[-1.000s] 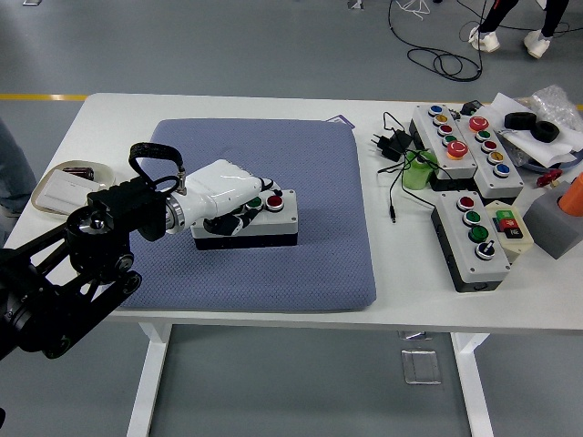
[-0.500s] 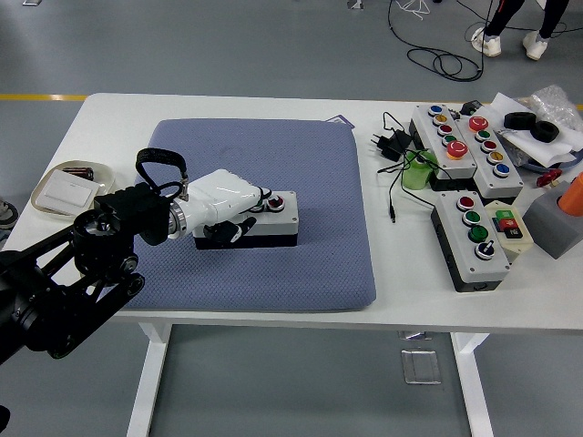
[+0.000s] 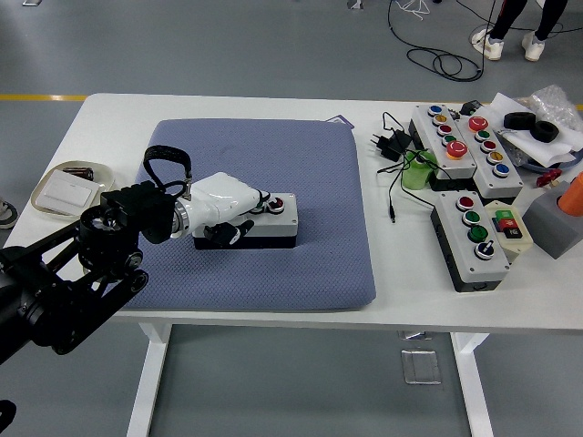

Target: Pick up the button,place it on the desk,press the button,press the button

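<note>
Far left of the frame: a small tray [image 3: 66,188] on the white table [image 3: 109,114], near the edge. Next to it, coming in from the lower left, the black left arm, ending in the white left hand [image 3: 223,208]. Laid over the left end of the button box [image 3: 264,218], fingers [image 3: 239,231] closed, one pressing down on its buttons, not gripping the box; how firm the press is cannot be told.

Centre left: the box rests on the blue mat [image 3: 301,182], a little left of the mat's middle. Long axis runs left to right across the frame, almost parallel to the table's near edge; buttons face up, a red button [image 3: 276,204] visible toward the right end.

Judged by look: rigid casing, moderately light, smooth sides, probably a bit slippery, not fragile. Best held across the short width, on the two long sides, away from the buttons.

Right of the frame: more button boxes [image 3: 474,238], cables, a black adapter [image 3: 390,144]. No right hand in view.
</note>
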Robot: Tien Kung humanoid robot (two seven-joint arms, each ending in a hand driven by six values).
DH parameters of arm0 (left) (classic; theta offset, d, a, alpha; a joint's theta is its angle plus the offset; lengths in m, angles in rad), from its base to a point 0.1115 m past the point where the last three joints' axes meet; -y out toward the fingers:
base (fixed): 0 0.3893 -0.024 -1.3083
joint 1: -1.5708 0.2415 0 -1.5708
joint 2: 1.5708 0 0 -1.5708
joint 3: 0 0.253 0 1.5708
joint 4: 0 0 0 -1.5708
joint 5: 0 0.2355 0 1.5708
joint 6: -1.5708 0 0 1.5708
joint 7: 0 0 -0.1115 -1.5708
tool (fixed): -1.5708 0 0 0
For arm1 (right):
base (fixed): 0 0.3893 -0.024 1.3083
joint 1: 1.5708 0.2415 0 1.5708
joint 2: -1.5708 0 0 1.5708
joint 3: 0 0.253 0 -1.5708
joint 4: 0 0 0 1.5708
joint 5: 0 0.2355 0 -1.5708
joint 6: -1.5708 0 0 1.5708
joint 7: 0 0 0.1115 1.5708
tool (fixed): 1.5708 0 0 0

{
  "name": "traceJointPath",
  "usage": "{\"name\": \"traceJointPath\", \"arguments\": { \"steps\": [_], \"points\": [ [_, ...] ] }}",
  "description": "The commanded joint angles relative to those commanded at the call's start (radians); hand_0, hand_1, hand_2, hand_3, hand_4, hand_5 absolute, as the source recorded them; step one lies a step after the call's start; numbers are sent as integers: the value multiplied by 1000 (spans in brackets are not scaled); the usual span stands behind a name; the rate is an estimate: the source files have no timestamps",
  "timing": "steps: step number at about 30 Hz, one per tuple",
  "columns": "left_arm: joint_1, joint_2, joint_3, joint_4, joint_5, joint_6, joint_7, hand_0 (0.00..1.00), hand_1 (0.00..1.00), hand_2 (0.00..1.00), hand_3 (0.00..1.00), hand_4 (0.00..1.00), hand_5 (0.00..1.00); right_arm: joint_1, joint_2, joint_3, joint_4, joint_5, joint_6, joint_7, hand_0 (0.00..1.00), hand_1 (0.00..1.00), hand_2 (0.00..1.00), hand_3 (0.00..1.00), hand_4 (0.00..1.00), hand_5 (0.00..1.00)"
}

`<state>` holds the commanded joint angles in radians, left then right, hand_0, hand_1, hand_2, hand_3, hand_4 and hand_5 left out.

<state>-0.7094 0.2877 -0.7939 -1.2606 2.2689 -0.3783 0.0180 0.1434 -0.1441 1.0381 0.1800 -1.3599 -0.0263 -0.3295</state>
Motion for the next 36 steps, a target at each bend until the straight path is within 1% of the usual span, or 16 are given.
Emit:
{"name": "traceJointPath", "arguments": {
  "steps": [4, 6, 10, 14, 17, 18, 19, 22, 23, 24, 26, 29, 30, 31, 35, 36],
  "points": [
    [-10, -1, 11, 3, 0, -21, -2, 50, 2, 2, 806, 369, 2, 1, 0, 0, 0, 0, 0, 0, 651, 636, 662, 580, 374, 228],
    [-7, -1, 8, 1, 0, -12, 0, 50, 2, 2, 806, 370, 2, 0, 0, -1, 0, 1, 0, 0, 651, 636, 662, 581, 376, 228],
    [4, 2, -20, -8, 0, 32, 6, 50, 2, 2, 806, 370, 2, 0, 0, -1, 0, 2, 0, 0, 651, 636, 662, 581, 376, 228],
    [22, 7, -70, -32, 0, 74, 10, 53, 2, 2, 806, 375, 2, -1, 0, -1, 0, 3, -1, 0, 651, 636, 662, 580, 375, 228],
    [33, 13, -118, -54, 0, 87, 13, 53, 2, 2, 806, 375, 2, -2, 1, 2, 0, 0, 0, -1, 651, 636, 662, 580, 375, 228],
    [36, 15, -140, -63, 0, 93, 14, 55, 2, 2, 810, 425, 2, -2, 1, 2, 0, 0, 0, -1, 651, 636, 662, 580, 375, 230],
    [38, 16, -151, -67, 0, 96, 13, 55, 2, 2, 810, 425, 2, -2, 1, 2, 0, 0, 0, -1, 651, 636, 662, 580, 375, 230],
    [42, 18, -185, -77, -32, 102, 11, 55, 2, 2, 810, 425, 2, -2, 1, 2, 0, -1, 1, -1, 651, 636, 662, 580, 375, 230],
    [43, 17, -199, -76, -66, 109, 12, 55, 2, 2, 810, 425, 2, -2, 1, 3, 0, -3, 1, -1, 651, 636, 662, 580, 375, 230],
    [48, 16, -219, -72, -104, 127, 15, 33, 2, 52, 890, 934, 553, -2, 1, 2, 0, -1, 2, -1, 651, 636, 662, 580, 375, 230],
    [52, 15, -237, -67, -159, 153, 18, 33, 2, 52, 890, 934, 553, -2, 1, 0, 0, 1, 2, -1, 651, 636, 662, 580, 375, 230],
    [58, 14, -254, -51, -262, 212, 33, 33, 2, 52, 890, 934, 553, -3, 1, -2, 0, 3, 2, -1, 651, 636, 662, 580, 375, 230],
    [59, 13, -257, -45, -307, 235, 37, 230, 324, 377, 936, 926, 893, -3, 1, -2, 0, 3, 2, -1, 651, 636, 663, 580, 375, 229],
    [60, 11, -260, -37, -353, 256, 40, 230, 324, 377, 936, 926, 893, -3, 1, -2, 0, 3, 3, -1, 651, 636, 663, 580, 375, 229],
    [64, 6, -259, -16, -506, 299, 37, 230, 324, 377, 936, 926, 893, -4, 2, -2, 0, 2, 3, -1, 651, 636, 663, 580, 375, 229],
    [65, 4, -256, -11, -544, 307, 33, 654, 733, 856, 983, 888, 964, -4, 2, -2, 0, 3, 3, -1, 652, 636, 662, 580, 375, 230]
  ]
}}
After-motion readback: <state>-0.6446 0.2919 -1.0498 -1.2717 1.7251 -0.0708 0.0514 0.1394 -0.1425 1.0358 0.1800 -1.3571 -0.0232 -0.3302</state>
